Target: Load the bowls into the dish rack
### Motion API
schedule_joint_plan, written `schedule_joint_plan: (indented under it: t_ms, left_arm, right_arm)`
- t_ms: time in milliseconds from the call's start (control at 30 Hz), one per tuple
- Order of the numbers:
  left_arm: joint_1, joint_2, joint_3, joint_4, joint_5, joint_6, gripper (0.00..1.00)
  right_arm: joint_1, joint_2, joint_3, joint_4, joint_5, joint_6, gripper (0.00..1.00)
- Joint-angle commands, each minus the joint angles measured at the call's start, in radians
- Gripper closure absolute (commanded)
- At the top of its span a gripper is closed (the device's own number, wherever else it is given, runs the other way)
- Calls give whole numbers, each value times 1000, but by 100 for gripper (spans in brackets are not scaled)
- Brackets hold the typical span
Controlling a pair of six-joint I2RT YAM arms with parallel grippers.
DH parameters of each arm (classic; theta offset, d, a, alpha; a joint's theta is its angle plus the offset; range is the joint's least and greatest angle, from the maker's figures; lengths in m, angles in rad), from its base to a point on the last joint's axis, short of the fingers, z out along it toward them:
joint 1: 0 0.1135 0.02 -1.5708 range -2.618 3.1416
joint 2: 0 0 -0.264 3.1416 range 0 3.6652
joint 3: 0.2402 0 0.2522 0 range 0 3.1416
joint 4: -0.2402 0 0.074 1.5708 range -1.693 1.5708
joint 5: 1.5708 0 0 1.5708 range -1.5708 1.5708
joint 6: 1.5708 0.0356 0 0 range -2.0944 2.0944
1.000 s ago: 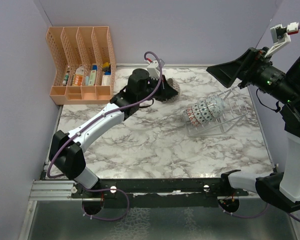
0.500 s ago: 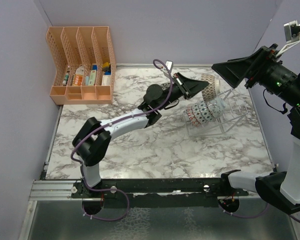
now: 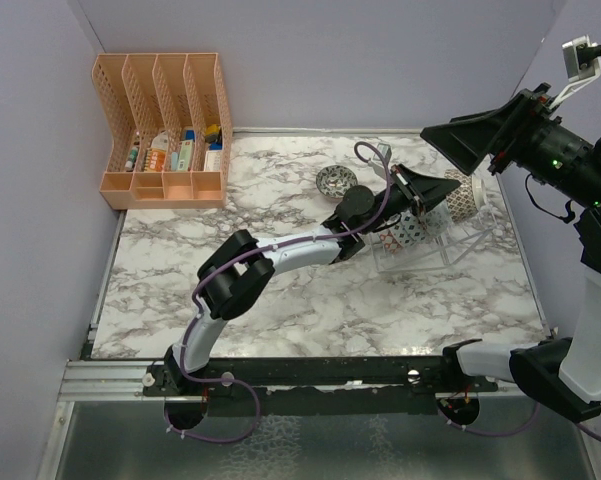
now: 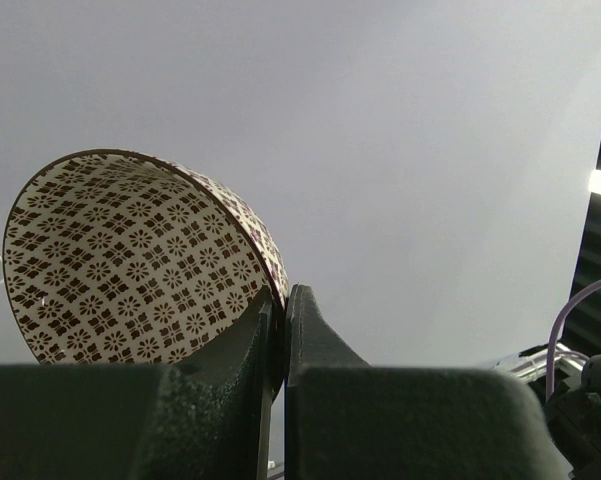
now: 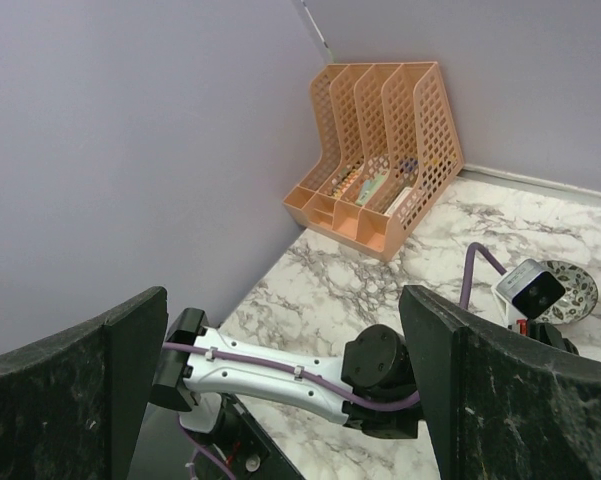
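From above, lavender walls close in the marble table (image 3: pixel 310 290) on the left, back and right. The orange file organizer (image 3: pixel 165 130) fills the back-left corner. The clear dish rack (image 3: pixel 450 245) sits near the right edge, and the middle and front of the table are bare marble. The left arm reaches diagonally across to the rack. The left gripper (image 3: pixel 452 190) holds a brown-patterned bowl (image 3: pixel 467 200) just above the rack's far end. A row of racked bowls (image 3: pixel 405 228) stands on edge, partly hidden by the arm. A loose bowl (image 3: pixel 337 181) lies on the table behind the arm, well apart from the rack. The right gripper (image 3: pixel 465 145) hangs above the rack, close to the right wall.

At the left wrist, the fingers (image 4: pixel 310 340) are pinched tight on the bowl's dark rim. The bowl is tipped on edge and its cream inside is covered in small brown flower-diamonds — only plain wall shows behind it.

At the right wrist, the fingers (image 5: pixel 130 370) are spread wide with nothing between them — the left arm, the organizer and the loose bowl show below.
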Motion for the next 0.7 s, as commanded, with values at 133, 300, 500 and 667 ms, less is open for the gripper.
schedule_joint_plan:
  t_ms: [133,300,500,667]
  left_arm:
    - [3,75,89,82,-86,-88,100]
    - [3,113,147,33,-76,-99,100]
    - [9,132,152,22,-86,-106,100]
    - [21,136,135,19,-88,-121,100]
  right_arm:
    - [-4,-11,7,-43,-11,-36,1]
    - [-4,-21,0,-53,7,-41,1]
    - [-4,-25,-1,-58,13,-41,1]
    - [-4,-27,-15,-60,13,-43,1]
